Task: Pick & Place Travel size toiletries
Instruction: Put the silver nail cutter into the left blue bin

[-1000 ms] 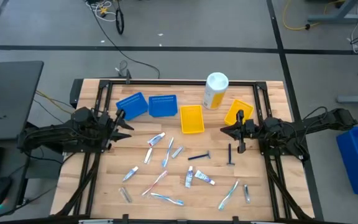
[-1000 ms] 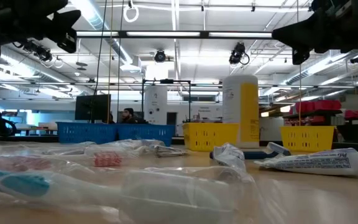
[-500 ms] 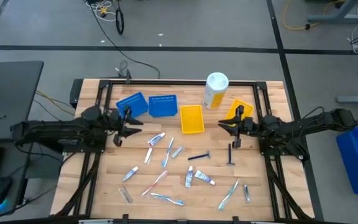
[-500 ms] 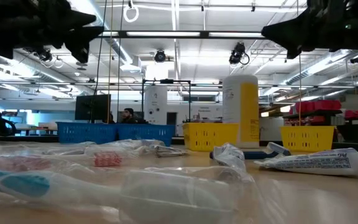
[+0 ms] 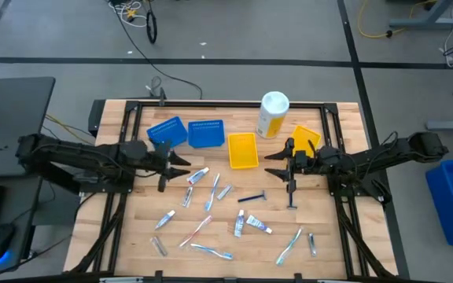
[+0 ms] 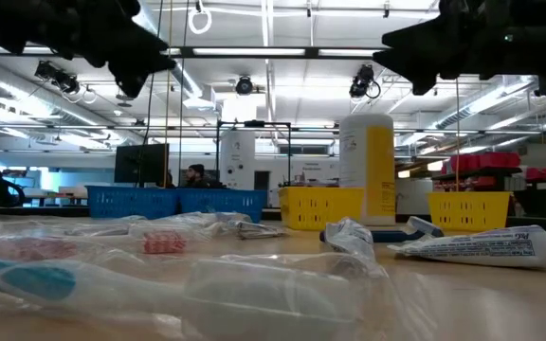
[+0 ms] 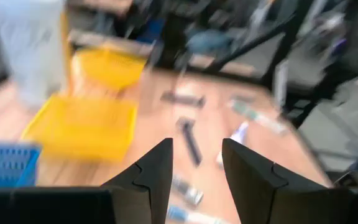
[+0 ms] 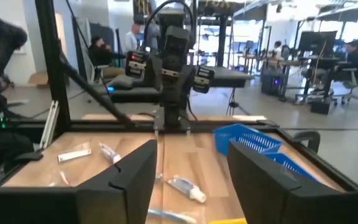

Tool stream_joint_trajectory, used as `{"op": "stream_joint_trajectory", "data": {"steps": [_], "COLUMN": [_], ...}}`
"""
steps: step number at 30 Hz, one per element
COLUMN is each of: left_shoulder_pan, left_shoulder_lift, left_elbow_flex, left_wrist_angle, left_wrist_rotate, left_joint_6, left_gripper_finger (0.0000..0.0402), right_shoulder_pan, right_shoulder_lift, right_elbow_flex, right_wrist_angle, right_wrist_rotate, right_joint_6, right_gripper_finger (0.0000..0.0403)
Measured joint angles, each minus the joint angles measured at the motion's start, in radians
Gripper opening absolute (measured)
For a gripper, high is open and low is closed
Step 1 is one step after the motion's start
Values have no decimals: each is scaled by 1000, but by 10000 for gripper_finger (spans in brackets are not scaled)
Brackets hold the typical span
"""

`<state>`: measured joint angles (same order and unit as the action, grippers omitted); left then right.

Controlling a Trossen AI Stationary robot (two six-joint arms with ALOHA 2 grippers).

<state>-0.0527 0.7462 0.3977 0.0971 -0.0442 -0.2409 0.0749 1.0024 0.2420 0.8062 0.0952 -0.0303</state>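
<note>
The travel size toiletries [image 5: 212, 192] lie scattered on the near half of the wooden table. Among them are white tubes [image 5: 199, 176], thin toothbrushes [image 5: 211, 251] and dark razors [image 5: 292, 195]. Each lies flat on the wood, and in the low view [image 6: 463, 248] they lie close to the camera. My left gripper [image 5: 178, 165] hovers open above the table, left of the tubes; its fingers [image 7: 157, 171] have nothing between them. My right gripper [image 5: 276, 163] hovers open just beyond the dark razor, and its fingers [image 8: 135, 177] are likewise empty.
Two blue trays [image 5: 167, 132] [image 5: 206, 134] and two yellow trays [image 5: 243, 149] [image 5: 303, 140] stand in a row at the far side. A tall white bottle with a yellow label and a white cap [image 5: 273, 115] stands behind them. A black frame [image 5: 211, 104] borders the table.
Both arms have reached in toward the table's middle. My left gripper has gone toward the right edge. My right gripper has gone toward the left edge, away from the far right yellow tray. The toiletries have stayed where they were.
</note>
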Motion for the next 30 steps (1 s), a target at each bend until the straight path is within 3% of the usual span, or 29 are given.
{"op": "stream_joint_trajectory", "data": {"steps": [5, 12, 19, 30], "left_shoulder_pan": [-105, -227, -286, -284], "left_shoulder_lift": [89, 268, 441, 611], "left_elbow_flex": [78, 125, 168, 171], "left_wrist_angle": [-213, -265, -309, -344], "left_wrist_rotate": [-142, -224, -242, -202], "left_joint_6": [-168, -342, -353, -617], "left_gripper_finger": [148, 148, 148, 192], "right_shoulder_pan": [0, -1, -1, -1], "right_shoulder_lift": [49, 66, 66, 66], "right_elbow_flex": [0, 0, 0, 0], "right_wrist_angle": [-3, -8, -7, -17], "right_wrist_rotate": [0, 0, 0, 0], "right_joint_6": [1, 0, 0, 0], "right_gripper_finger": [220, 204, 179, 150]}}
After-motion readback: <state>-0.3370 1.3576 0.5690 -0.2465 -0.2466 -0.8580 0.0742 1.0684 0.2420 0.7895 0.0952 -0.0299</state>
